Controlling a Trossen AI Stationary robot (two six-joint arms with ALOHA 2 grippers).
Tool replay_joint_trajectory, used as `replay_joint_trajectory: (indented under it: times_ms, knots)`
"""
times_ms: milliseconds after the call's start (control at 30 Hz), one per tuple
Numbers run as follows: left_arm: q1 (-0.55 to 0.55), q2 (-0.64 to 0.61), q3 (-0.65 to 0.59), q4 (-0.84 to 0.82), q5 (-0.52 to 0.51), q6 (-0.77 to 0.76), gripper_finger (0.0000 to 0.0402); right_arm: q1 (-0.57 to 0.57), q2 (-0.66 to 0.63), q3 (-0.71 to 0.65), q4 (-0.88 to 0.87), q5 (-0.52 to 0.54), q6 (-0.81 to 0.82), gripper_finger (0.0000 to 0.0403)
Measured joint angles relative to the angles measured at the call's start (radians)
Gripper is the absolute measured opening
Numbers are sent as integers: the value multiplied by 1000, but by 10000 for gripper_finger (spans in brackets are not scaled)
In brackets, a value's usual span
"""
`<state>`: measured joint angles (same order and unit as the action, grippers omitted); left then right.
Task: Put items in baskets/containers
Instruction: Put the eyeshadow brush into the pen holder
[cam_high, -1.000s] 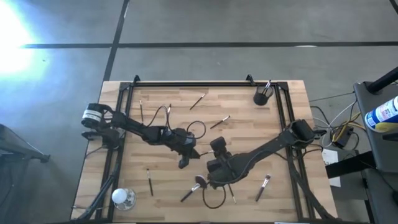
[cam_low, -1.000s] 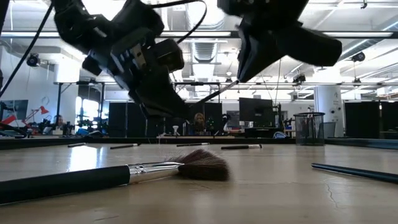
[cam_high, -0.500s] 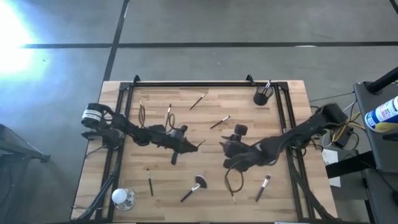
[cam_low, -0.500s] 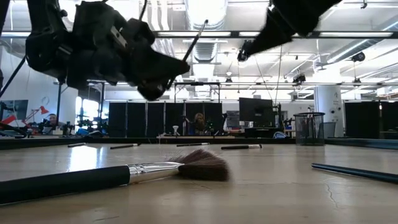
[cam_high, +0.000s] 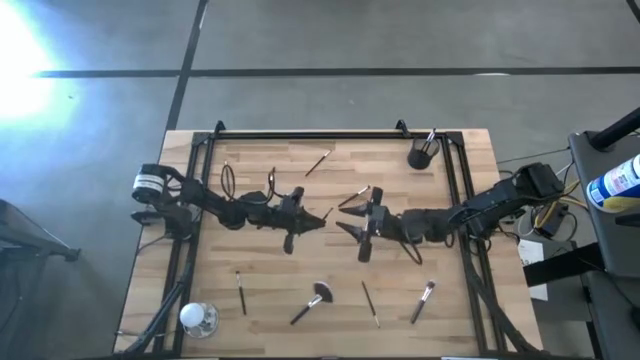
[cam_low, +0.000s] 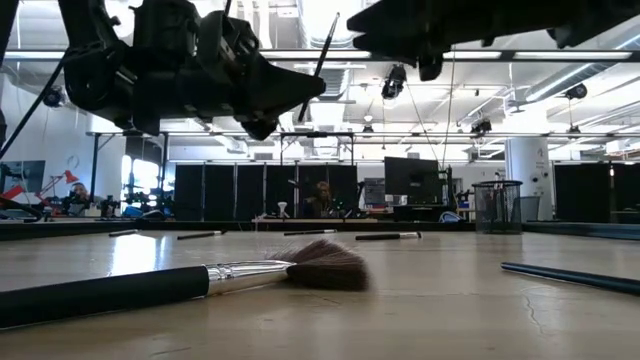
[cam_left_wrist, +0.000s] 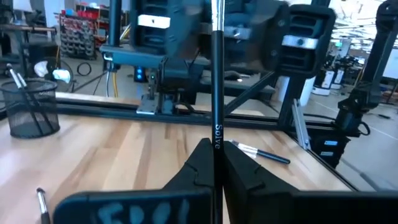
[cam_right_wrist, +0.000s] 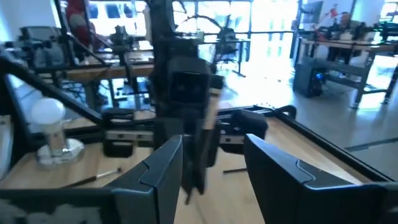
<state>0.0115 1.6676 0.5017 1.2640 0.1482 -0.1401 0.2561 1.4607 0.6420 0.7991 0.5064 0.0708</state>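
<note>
My left gripper hangs level above the table's middle, shut on a slim dark brush that rises from its fingertips. My right gripper faces it from the table's right, open, its fingers standing on either side of empty air just short of the left gripper. The dark round cup stands at the far right with a brush in it. Several more brushes lie flat on the wood, among them a fan brush and a thin one. My left gripper pinches the brush's dark handle between its two fingers, below the lettering on it. The fingers reach in level from the table's left and lie across the handle. The brush is lifted clear and stands tilted, most of its length above the fingers.
A clear rounded glass object stands at the near left corner. Loose brushes lie at the far middle, near left and near right. A black frame rail runs along the table's far edge.
My right gripper has risen from the near middle by the fan brush, moved a little toward the table's far side, tipped up to level and opened. My left gripper has tipped up from slanting down to level, carrying the brush with it, so the brush now stands nearly upright.
</note>
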Motion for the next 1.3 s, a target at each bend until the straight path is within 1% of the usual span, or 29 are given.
replay_joint_trajectory:
  times_ms: [233,400,500,633,700,767,800,867,900,1000,1067,1100,1200,1300]
  knots:
    - [20,0,4,-3,-17,20,7,-40,66,75,7,-17,-34,162]
    - [29,0,3,-17,-19,27,7,-42,117,128,12,-14,-93,144]
    - [29,0,3,-24,-28,39,7,-46,139,146,12,4,-101,117]
    - [30,0,2,-44,-60,31,7,-56,147,148,11,32,-112,52]
    - [31,0,2,-52,-78,34,7,-58,141,141,14,25,-103,23]
    - [30,0,3,-54,-82,31,11,-58,135,136,12,28,-100,20]
    - [30,-1,3,-53,-89,15,20,-58,128,134,6,28,-101,18]
    - [31,-3,3,-54,-113,-22,47,-62,106,131,-34,35,-111,16]
    - [32,-5,0,-63,-123,-33,62,-64,91,131,-59,55,-109,15]
    - [34,-6,-4,-90,-133,-38,101,-78,20,129,-169,143,-104,15]
    - [35,-8,-12,-91,-134,-37,118,-100,-47,119,-267,195,-93,14]
    - [38,-8,-18,-88,-134,-37,125,-117,-80,116,-316,212,-74,14]
    - [41,-12,-32,-90,-140,-37,134,-191,-209,94,-473,217,0,14]
    - [41,-14,-43,-93,-137,-36,136,-301,-332,72,-665,256,100,13]
